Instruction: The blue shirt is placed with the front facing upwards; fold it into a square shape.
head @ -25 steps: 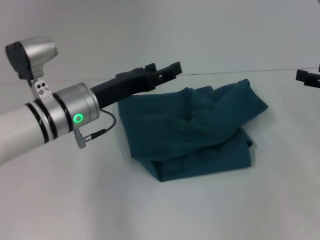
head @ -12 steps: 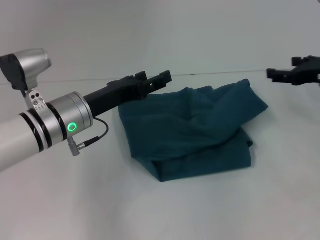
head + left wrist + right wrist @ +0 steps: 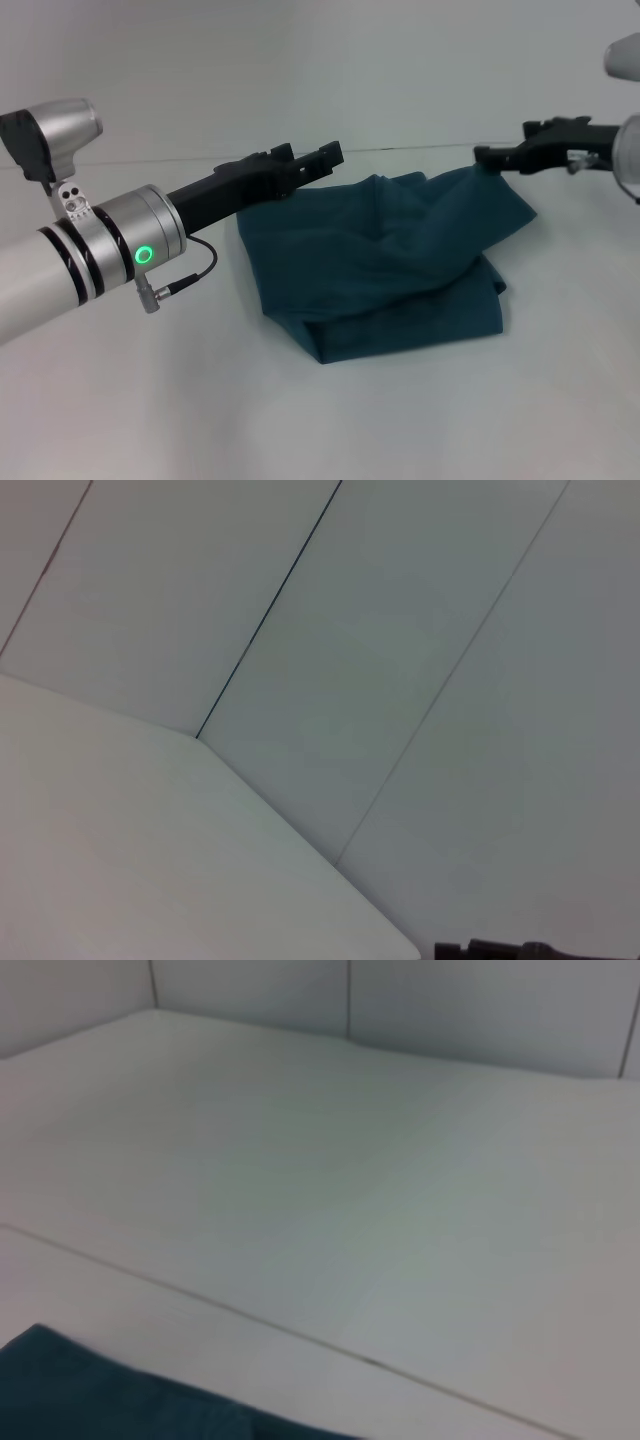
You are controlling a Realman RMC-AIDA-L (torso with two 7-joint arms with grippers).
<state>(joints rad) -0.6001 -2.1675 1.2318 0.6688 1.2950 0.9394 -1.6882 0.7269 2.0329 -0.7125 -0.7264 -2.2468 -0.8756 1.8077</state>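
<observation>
The blue shirt [image 3: 390,265] lies in the middle of the white table as a rumpled, partly folded heap, with no print or neckline showing. My left gripper [image 3: 315,152] hovers open and empty over the shirt's far left corner. From the right, my right gripper [image 3: 503,142] reaches in with its fingers apart, and its lower fingertip is right at the shirt's raised far right corner. A strip of the blue shirt [image 3: 100,1400] shows in the right wrist view. The left wrist view shows only table and wall.
The white table [image 3: 150,400] spreads out on all sides of the shirt. Its far edge meets a pale panelled wall [image 3: 400,60] well beyond the grippers.
The right arm has swung in from the right edge to the shirt's far right corner. The left arm drew back slightly a second ago and has held still since. The shirt has not moved.
</observation>
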